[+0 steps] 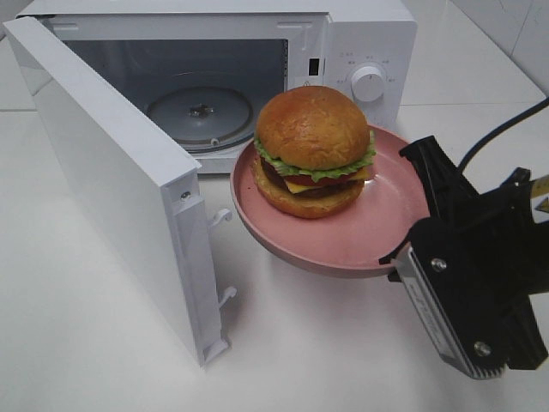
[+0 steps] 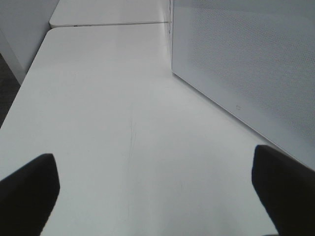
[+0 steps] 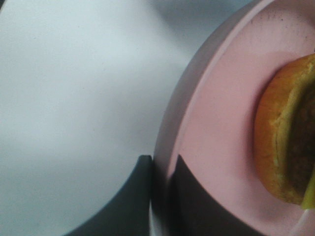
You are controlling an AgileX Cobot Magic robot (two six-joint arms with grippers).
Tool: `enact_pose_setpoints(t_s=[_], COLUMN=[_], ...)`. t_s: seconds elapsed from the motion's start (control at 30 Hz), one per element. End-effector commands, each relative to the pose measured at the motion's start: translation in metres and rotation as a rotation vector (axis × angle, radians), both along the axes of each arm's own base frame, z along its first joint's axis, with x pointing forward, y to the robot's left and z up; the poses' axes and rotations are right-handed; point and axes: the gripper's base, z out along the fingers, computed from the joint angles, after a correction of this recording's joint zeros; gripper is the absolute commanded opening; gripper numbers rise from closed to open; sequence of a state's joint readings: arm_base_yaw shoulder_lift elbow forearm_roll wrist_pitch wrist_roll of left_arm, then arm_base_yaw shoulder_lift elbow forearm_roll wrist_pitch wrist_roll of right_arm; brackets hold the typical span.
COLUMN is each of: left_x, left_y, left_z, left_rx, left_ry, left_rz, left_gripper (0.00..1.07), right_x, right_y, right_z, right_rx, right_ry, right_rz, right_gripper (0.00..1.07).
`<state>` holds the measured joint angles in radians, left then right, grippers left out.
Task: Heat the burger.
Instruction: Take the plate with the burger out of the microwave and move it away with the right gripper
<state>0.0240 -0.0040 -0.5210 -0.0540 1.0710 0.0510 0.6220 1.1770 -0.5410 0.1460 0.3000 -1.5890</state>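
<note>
Nearest the high camera, the right black claw (image 1: 396, 257) is clamped on the rim of a round pink plate (image 1: 377, 225), holding it lifted above the white surface (image 1: 103, 343); the right wrist view shows its two dark fingers (image 3: 192, 206) pinching the plate's edge, one on each side of the rim. On that plate sits the tall burger (image 1: 314, 151) with its glossy golden-brown bun, green lettuce frill, red tomato, yellow cheese and dark patty, set toward the side of the plate away from the claw. The plate hangs just in front of the open white microwave (image 1: 360, 34), whose white door (image 1: 120, 189) is swung wide toward the left of the high view. Inside the dark cavity a round glass turntable (image 1: 199, 113) lies flat. A white round dial (image 1: 368, 83) sits on the microwave's front panel. The left black claw (image 2: 157, 191) stands with its fingers wide apart over the bare surface, gripping nothing, beside the door's outer face.
</note>
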Motion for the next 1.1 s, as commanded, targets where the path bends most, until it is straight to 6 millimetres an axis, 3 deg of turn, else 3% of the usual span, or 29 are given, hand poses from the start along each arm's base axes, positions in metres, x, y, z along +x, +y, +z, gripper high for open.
enact_pose_setpoints(t_s=[0.03,0.5,1.1], left_x=[-0.002,-0.002,-0.002], left_y=[0.000,0.000,0.000], left_z=[-0.001,-0.001,-0.001], left_rx=[-0.001,-0.001,-0.001], left_ry=[-0.017,-0.017,-0.017], left_rz=[0.002,0.002,0.002], left_gripper=[1.00,1.00,1.00], right_x=[-0.010,-0.043,-0.042], right_y=[-0.011,-0.048,-0.073], right_z=[0.008,0.023,0.024], right_rx=[0.029,0.035,0.019], right_ry=[-0.057,-0.053,-0.039], right_rz=[-0.033,-0.252,-0.653], right_gripper=[0.00,0.00,0.00])
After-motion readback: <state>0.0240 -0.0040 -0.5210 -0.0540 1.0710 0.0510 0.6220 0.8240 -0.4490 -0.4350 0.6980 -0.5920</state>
